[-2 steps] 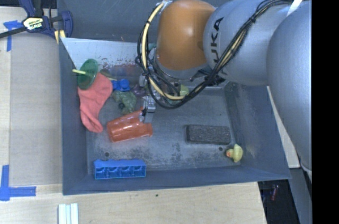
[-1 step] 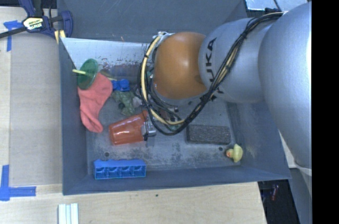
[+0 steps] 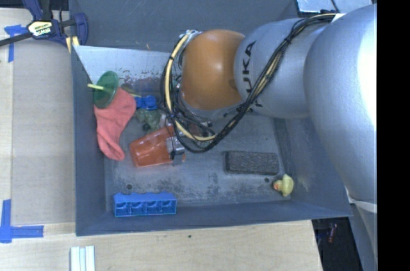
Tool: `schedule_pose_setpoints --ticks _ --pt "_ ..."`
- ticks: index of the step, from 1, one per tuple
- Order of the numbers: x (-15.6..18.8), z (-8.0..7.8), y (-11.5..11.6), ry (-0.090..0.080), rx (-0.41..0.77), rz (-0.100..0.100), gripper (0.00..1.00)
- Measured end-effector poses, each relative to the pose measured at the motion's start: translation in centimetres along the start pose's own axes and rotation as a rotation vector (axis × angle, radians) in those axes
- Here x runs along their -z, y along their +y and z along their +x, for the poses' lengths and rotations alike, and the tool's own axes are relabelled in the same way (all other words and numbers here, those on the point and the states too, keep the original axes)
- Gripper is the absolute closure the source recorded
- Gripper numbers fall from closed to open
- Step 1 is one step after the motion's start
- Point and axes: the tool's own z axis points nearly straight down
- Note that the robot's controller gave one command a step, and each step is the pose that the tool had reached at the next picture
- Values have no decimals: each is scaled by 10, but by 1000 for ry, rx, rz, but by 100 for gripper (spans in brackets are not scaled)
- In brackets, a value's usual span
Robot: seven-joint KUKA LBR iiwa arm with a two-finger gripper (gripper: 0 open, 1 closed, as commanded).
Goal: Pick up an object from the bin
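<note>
Gripper (image 3: 174,148) sits against the orange plastic cup's (image 3: 148,151) right end, probably to grasp it; clenched or released, I cannot tell.

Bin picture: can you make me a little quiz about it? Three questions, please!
1. True or false: the pink cloth lies in the left half of the bin.
2. Fill in: the little toy near the bin's right corner is ____.
3. Which thing lies closest to the gripper? A) the orange container B) the little toy C) the pink cloth

Key: 1 true; 2 yellow; 3 A.
</note>
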Motion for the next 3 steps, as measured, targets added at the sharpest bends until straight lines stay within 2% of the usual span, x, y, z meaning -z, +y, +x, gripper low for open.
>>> schedule_pose_setpoints --ticks 1,2,3 --pt "0 0 0 0 0 0 100" --pt "53 0 -1 -18 18 2 100" --pt "150 -4 2 -4 58 -1 0"
